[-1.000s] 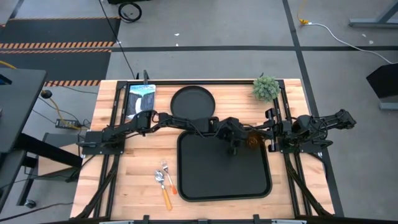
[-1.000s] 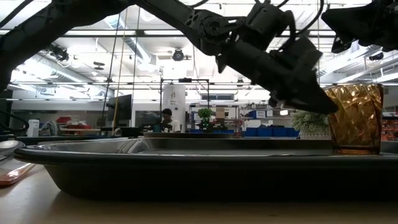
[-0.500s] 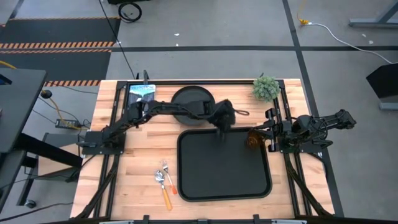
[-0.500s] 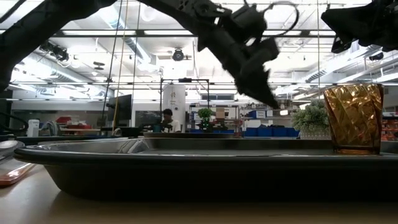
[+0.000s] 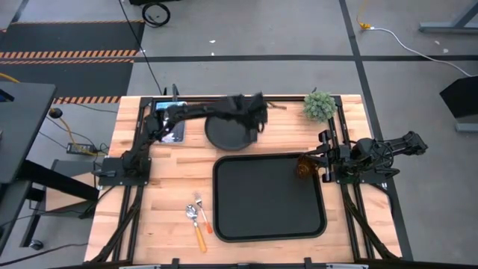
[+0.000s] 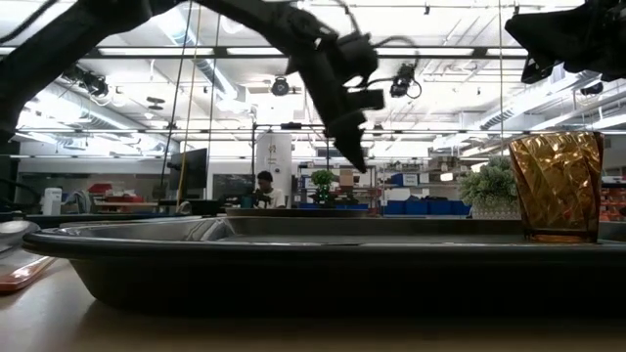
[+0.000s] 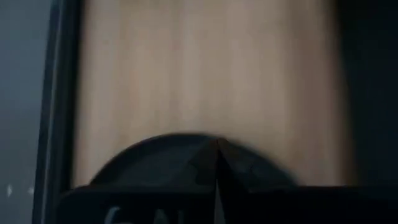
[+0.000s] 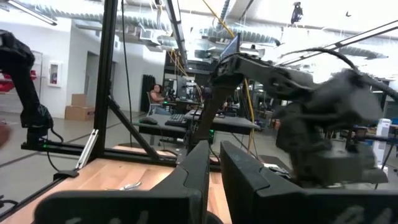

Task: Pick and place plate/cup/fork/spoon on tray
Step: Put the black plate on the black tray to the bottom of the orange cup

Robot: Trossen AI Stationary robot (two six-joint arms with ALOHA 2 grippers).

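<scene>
The amber cup [image 5: 302, 166] [image 6: 559, 186] stands upright in the far right corner of the black tray [image 5: 269, 217] [image 6: 293, 259]. The round black plate [image 5: 224, 133] [image 7: 180, 158] lies on the table beyond the tray. The fork [image 5: 202, 211] and the spoon [image 5: 193, 217] lie on the wood left of the tray. My left gripper [image 5: 259, 112] [image 6: 359, 161] [image 7: 217, 186] moves shut above the plate's far right rim, holding nothing. My right gripper [image 5: 323, 161] [image 8: 214, 158] waits just right of the cup, a narrow gap between its fingers.
A small green plant [image 5: 320, 104] stands at the table's far right corner, and a blue-and-white card [image 5: 169, 119] lies at the far left. Black frame rails run along the table's left and right sides. A person sits far back in the room [image 6: 262, 184].
My left gripper has drawn back from beside the cup, over the tray's far right, and swung up toward the table's far edge and left, still moving above the plate. Its fingers have shut on nothing. The cup stays upright on the tray.
</scene>
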